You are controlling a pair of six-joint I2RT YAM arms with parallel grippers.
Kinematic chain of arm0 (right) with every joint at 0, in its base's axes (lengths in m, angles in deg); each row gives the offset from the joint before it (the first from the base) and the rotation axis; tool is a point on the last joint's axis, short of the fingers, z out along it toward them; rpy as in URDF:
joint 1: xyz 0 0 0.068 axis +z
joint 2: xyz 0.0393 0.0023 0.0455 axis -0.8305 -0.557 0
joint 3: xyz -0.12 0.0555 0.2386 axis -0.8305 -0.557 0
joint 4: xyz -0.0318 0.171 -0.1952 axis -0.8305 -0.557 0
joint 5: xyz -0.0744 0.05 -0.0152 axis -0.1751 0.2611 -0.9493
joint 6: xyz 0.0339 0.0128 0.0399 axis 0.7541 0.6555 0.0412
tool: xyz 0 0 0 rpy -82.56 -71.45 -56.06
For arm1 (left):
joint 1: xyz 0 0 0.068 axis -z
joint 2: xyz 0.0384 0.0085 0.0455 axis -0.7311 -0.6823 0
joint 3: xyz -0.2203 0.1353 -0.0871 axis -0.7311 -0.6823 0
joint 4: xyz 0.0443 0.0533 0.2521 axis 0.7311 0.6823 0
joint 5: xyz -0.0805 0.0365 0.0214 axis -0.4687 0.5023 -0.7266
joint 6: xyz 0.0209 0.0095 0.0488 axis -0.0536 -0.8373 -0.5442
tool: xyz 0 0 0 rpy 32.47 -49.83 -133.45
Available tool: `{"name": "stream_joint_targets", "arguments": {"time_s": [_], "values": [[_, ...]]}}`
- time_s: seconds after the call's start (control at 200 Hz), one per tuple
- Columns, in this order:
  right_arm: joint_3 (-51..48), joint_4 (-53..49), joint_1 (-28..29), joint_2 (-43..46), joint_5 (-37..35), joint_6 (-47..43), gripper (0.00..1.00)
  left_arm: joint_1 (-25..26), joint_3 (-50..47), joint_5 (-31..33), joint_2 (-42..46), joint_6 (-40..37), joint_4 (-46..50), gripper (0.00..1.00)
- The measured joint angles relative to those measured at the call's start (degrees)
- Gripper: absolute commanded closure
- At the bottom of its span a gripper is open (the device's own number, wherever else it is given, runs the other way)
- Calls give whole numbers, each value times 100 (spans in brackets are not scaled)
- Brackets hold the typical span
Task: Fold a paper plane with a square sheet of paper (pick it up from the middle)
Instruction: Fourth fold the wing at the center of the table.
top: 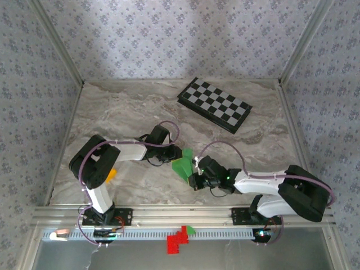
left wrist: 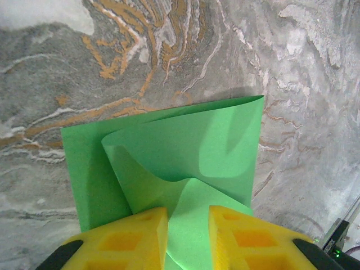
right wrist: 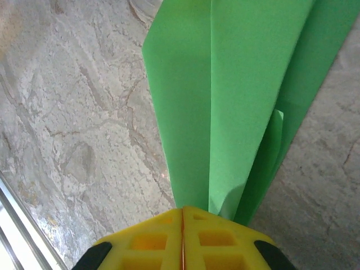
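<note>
the right gripper (right wrist: 183,211) has its fingers pressed together on one end of the green paper (right wrist: 242,84), which fans out ahead of them in straight folded layers. the left gripper (left wrist: 188,218) stands part open with a curled flap loose between its fingers (no firm pinch). any pull from the right would likely slip that flap free and let it spring flat. the curl shows from the left wrist, the crisp creases from the right.
</note>
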Motion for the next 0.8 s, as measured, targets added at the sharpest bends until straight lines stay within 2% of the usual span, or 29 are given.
{"name": "stream_joint_targets", "arguments": {"time_s": [0.42,0.8], "values": [[-140,278,-13,-201,-24,63,92,4,9,0,0,-37,22,73],[-111,-514,-87,616,-39,57,91,4,9,0,0,-37,26,73]]}}
